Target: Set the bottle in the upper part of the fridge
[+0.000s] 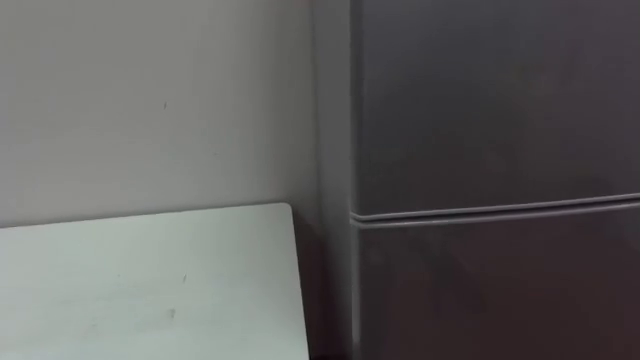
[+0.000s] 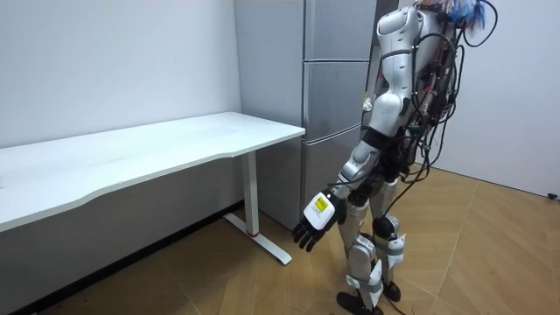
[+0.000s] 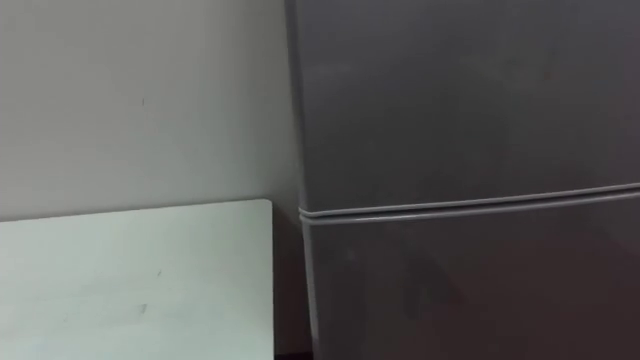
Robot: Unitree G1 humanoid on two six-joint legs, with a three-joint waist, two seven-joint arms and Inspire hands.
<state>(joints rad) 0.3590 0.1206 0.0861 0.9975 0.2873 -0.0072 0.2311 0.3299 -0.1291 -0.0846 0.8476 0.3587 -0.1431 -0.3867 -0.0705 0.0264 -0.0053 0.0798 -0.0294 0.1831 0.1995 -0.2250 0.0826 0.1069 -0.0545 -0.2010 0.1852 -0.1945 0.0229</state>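
We judge the task barely begun: the robot stands facing the fridge (image 1: 490, 290), just beside the white table (image 1: 150, 280), and the upper door (image 1: 490, 100) is shut; where the bottle is we cannot tell, so the next move calls for finding and grasping it, then pulling that door open; in the room view the left arm hangs down at the robot's side, slightly forward of the leg, with the left hand (image 2: 313, 226) relaxed, fingers loosely spread and pointing at the floor, holding nothing.
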